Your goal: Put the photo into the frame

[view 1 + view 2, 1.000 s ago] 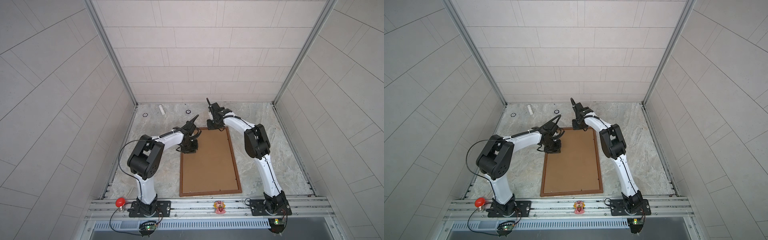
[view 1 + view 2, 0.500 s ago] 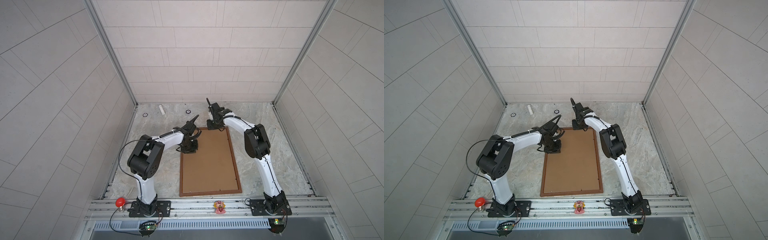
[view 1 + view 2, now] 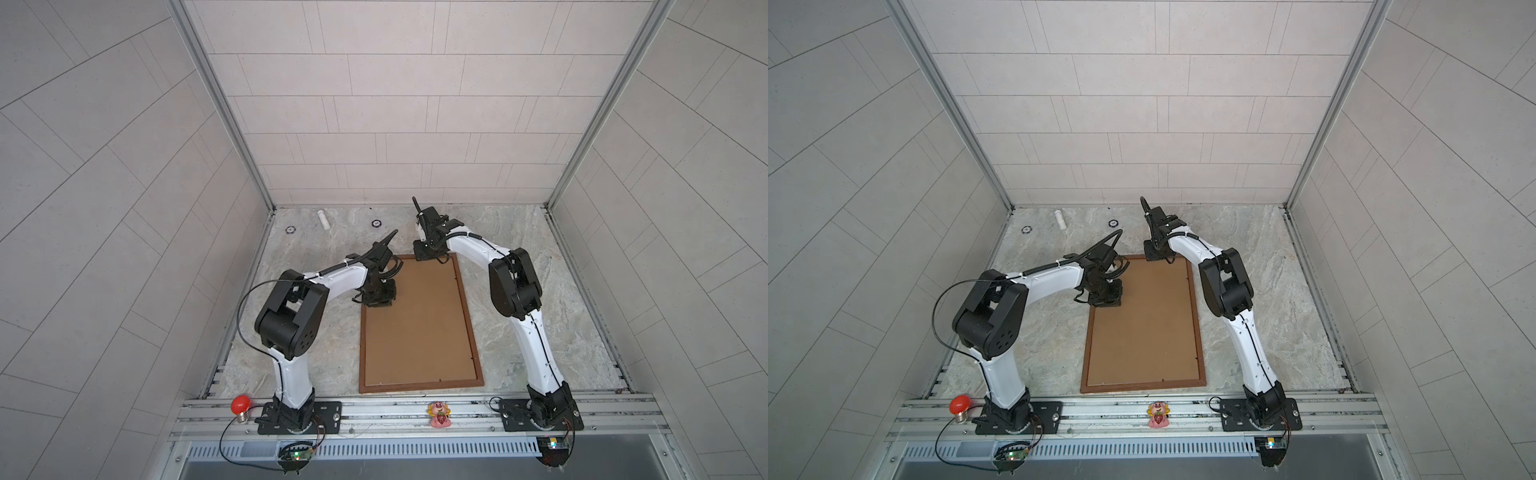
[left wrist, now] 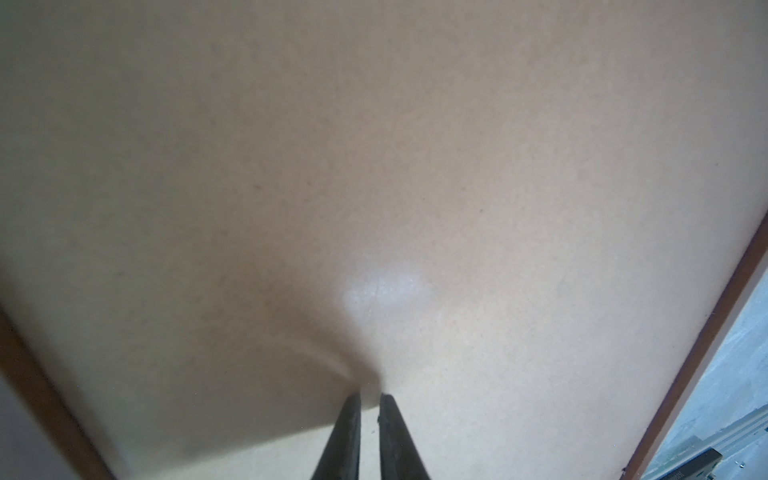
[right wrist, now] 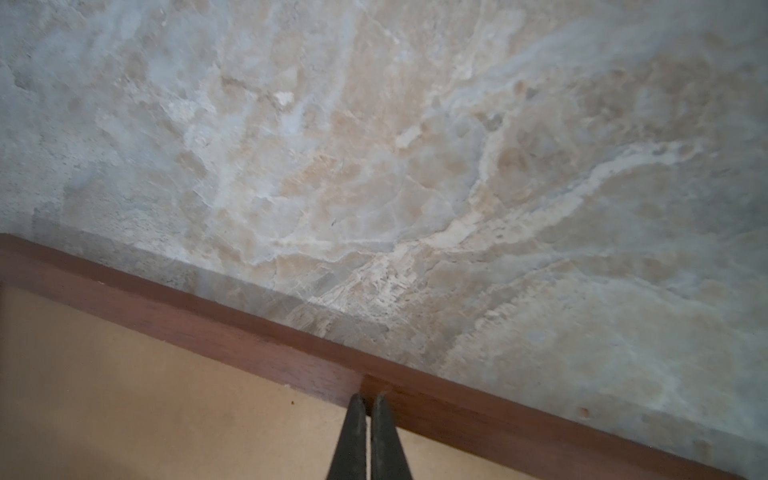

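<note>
The frame [image 3: 419, 385] [image 3: 1142, 387], thin dark-brown wood, lies flat on the marble table in both top views. A plain brown backing board [image 3: 415, 320] [image 3: 1142, 324] fills it. The photo is hidden. My left gripper [image 3: 379, 299] [image 3: 1106, 300] points down over the board near the frame's left rail. In the left wrist view its tips [image 4: 370, 395] stand almost together on the board, with nothing between them. My right gripper [image 3: 424, 253] [image 3: 1152, 253] is at the frame's far rail. In the right wrist view it [image 5: 368, 397] is shut, with its tips at the rail's [image 5: 249, 332] inner edge.
A small white cylinder [image 3: 323, 219] and two small rings [image 3: 290, 229] [image 3: 376, 223] lie near the back wall. A red bulb [image 3: 240, 403] and a pink figurine [image 3: 439, 413] sit on the front rail. Tiled walls close in three sides.
</note>
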Robot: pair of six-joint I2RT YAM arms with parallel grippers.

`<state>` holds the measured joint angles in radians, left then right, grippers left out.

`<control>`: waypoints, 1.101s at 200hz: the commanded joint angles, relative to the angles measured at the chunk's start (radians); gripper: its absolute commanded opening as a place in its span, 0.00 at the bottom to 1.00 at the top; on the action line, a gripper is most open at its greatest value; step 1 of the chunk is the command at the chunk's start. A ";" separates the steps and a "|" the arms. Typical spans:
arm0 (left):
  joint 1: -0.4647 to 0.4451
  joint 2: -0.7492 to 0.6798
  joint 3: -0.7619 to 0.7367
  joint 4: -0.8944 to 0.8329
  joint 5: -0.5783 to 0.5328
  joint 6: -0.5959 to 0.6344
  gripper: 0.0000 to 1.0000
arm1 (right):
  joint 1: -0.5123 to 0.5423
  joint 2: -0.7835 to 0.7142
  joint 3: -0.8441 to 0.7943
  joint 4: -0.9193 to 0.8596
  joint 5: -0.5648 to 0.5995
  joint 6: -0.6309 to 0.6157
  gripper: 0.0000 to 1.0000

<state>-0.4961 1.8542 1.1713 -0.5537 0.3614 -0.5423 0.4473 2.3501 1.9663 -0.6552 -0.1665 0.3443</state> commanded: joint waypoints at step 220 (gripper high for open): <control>-0.003 0.010 -0.005 -0.015 -0.009 0.005 0.16 | 0.047 0.045 -0.105 -0.231 0.059 -0.089 0.00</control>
<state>-0.4961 1.8542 1.1713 -0.5537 0.3618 -0.5423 0.4706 2.3367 1.9366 -0.6441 -0.1097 0.2882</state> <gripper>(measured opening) 0.163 0.048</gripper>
